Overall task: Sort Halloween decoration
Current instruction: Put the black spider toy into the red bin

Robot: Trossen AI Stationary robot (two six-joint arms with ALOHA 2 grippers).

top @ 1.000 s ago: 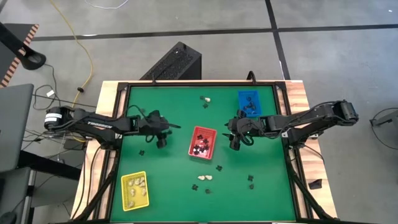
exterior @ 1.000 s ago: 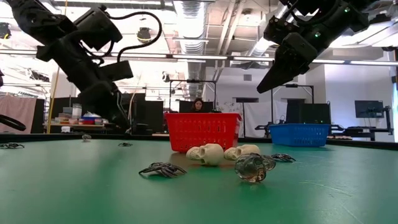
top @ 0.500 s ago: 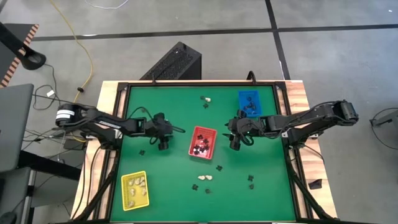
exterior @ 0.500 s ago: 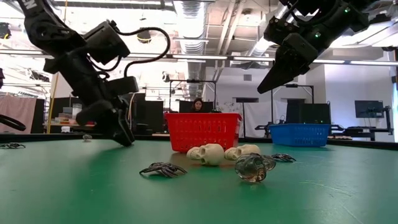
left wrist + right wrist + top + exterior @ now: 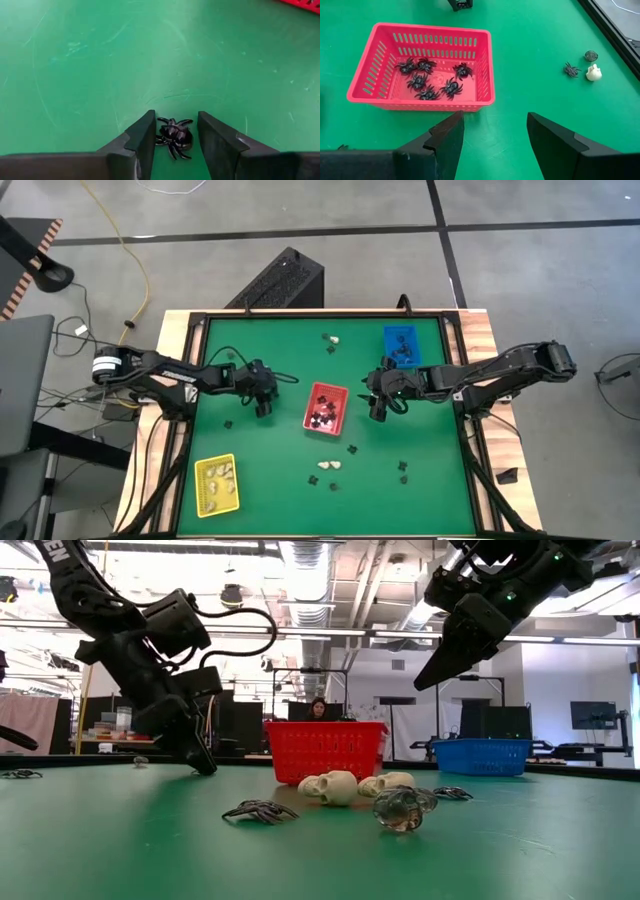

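A small black spider (image 5: 174, 137) lies on the green table between the fingers of my left gripper (image 5: 176, 117), which is open and down at the table left of the red tray (image 5: 326, 409). In the low view its fingertips (image 5: 205, 765) reach the table top. The red tray holds several black spiders (image 5: 427, 80). My right gripper (image 5: 495, 117) is open and hangs above the table just right of the red tray (image 5: 378, 410). Loose cream skulls (image 5: 330, 786) and another spider (image 5: 260, 810) lie near the table's near side. My left gripper comes from above, pointing down, with one finger (image 5: 142, 137) on each side of the spider's body (image 5: 175, 134), which lies flat on the table. Whether the fingers touch its legs I cannot tell.
A yellow tray (image 5: 217, 484) with cream skulls sits at the near left, and a blue tray (image 5: 401, 346) at the far right. More small pieces lie near the far edge (image 5: 330, 340), right of centre (image 5: 404, 470) and left of centre (image 5: 228, 423). A raised black frame (image 5: 190, 380) borders the table.
My left gripper has come down from above the table until its fingertips reach the table top, left of the red tray.
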